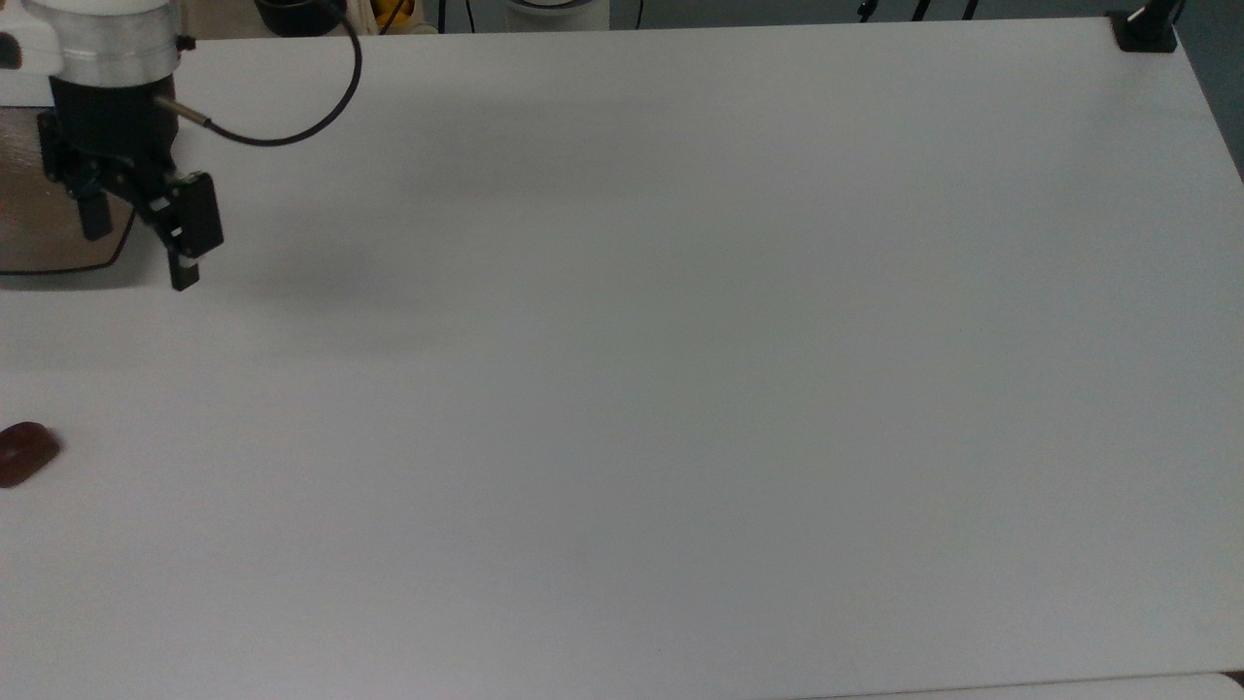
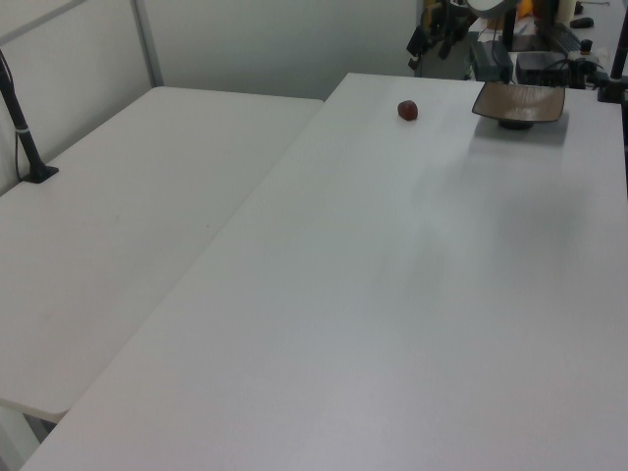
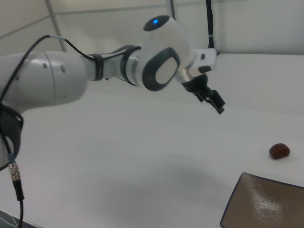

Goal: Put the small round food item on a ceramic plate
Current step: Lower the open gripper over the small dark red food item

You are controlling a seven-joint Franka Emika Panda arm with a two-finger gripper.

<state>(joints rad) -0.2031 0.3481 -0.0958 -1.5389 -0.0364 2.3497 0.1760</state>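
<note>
One small, glossy, dark reddish-brown oval lump of food [image 1: 25, 453] lies bare on the smooth matte white counter [image 1: 680, 389] at the top view's far left edge, well apart from the square brownish-tan ceramic plate [image 1: 39, 228] with its streaky glaze, rounded corner and thin dark rim, which sits further up that same edge. Just right of the lump's column in the top view, the black two-fingered hand [image 1: 136, 258] hangs over the plate's right rim with its blocky fingers [image 1: 185, 272] spread wide and nothing between them, a thin black cable [image 1: 282, 136] looping from its metal wrist.
</note>
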